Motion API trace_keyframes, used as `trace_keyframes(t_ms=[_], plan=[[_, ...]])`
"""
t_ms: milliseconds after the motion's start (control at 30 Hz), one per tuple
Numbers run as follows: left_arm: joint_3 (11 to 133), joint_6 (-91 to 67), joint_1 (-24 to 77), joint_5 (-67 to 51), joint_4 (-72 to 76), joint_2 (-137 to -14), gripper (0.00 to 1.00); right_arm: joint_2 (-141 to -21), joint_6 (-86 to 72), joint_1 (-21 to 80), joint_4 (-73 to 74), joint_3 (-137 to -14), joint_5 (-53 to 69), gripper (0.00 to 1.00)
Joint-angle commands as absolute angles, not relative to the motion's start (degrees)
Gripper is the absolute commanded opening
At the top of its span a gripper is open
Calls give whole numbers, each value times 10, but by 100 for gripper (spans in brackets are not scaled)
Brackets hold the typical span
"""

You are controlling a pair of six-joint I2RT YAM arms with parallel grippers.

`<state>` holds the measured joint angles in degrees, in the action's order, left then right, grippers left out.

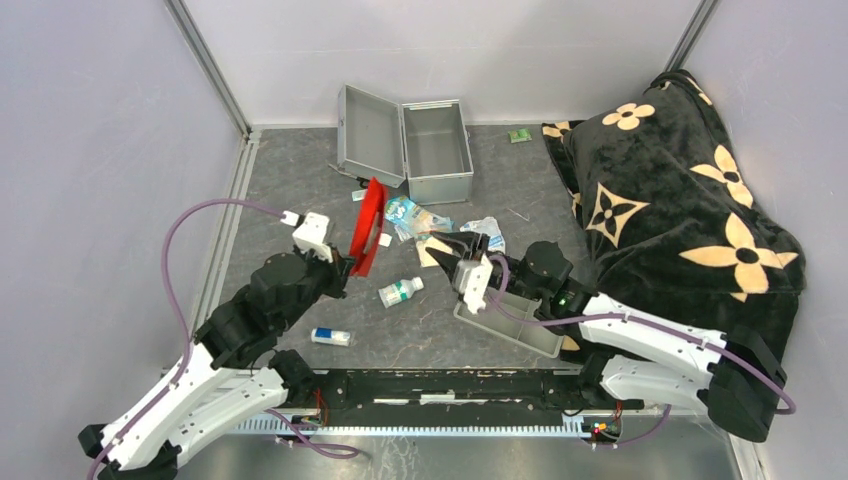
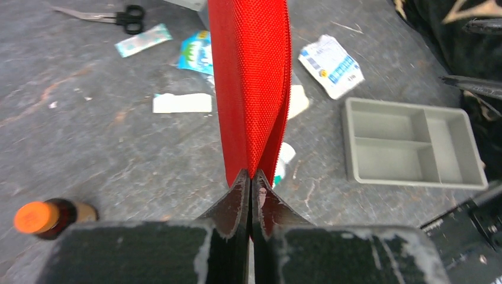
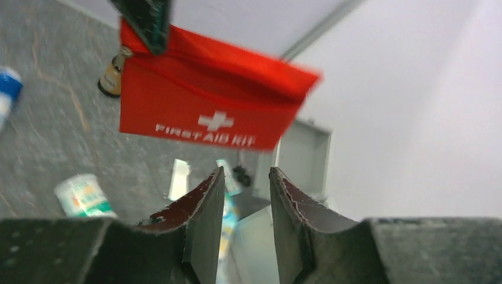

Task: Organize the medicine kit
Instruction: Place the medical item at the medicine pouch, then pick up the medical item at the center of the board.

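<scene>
We judge little packed yet: beyond the red pouch (image 1: pixel 370 225), the medicine kit (image 1: pixel 437 150) stands open, seemingly empty, with packets (image 1: pixel 415 218) and a bottle (image 1: pixel 400 292) loose beside the pouch. Our left pincer (image 2: pixel 251 177) pinches the pouch; our right pincer (image 3: pixel 247 177), facing it, is spread and empty.

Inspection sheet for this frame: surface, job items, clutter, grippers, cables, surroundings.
Surface: grey table, scuffed and littered.
Job's things: case open, lid swung left, looks empty; pouch held up above the table; tray empty, by the right arm.
Clutter: scissors, sachets, white bottle, brown bottle, blue-white box, all loose.
Grippers: left gripper shut on the pouch's edge; right gripper open, holding nothing.
Cables: purple cables loop off both arms.
Surroundings: plain walls; flowered blanket heaped at right.
</scene>
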<state>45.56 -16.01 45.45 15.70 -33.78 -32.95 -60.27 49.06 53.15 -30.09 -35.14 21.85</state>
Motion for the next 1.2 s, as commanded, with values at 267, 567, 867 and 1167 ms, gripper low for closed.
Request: trace_keyframes(t_ms=[267,567,867,1167], plan=[[510,-275,455,401,-413,-266,2,-809,28,530,-111,-557,-9,44],[476,-302,455,436,-412,-240,2,-1028,64,530,38,-753,26,48],[470,-302,455,444,-407,-249,2,-1186,71,520,72,-902,39,49],[468,-299,455,440,-401,-253,2,-1269,37,489,57,-966,71,48]])
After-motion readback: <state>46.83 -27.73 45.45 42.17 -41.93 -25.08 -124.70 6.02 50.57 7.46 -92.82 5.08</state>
